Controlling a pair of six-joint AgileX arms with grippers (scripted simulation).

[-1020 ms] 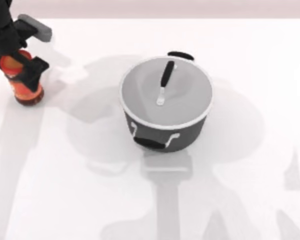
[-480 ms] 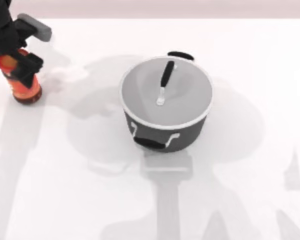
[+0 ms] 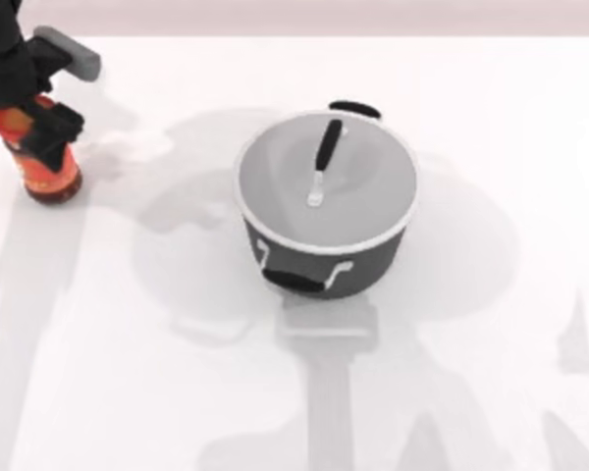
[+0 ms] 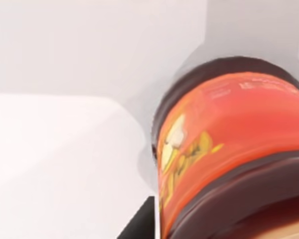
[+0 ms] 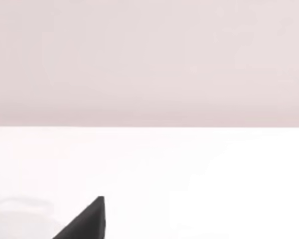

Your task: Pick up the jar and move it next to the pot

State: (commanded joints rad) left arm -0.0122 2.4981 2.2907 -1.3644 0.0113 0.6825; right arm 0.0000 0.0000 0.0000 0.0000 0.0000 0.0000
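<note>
The jar [image 3: 47, 169], with an orange-red lid and label and a dark base, stands at the table's far left. My left gripper [image 3: 39, 120] is shut on its upper part, with a black finger [image 3: 55, 128] pressed against its side. In the left wrist view the jar [image 4: 229, 149] fills the space beside a dark finger [image 4: 139, 225] that touches it. The large dark grey pot [image 3: 324, 257], with a white-rimmed lid [image 3: 373, 191] and a black lid handle [image 3: 327, 145], sits at the table's middle, well to the jar's right. My right arm is outside the top view; its wrist view shows one dark finger [image 5: 92, 221] with nothing beside it.
White table [image 3: 491, 118] all round. Bare room lies between the jar and the pot's left side. The pot's black side handles point toward the back [image 3: 354, 108] and the front [image 3: 296, 282]. The table's far edge [image 5: 189, 126] meets a pale wall.
The left gripper's black finger has stayed against the jar. The jar has shifted slightly to the left. The pot has not moved.
</note>
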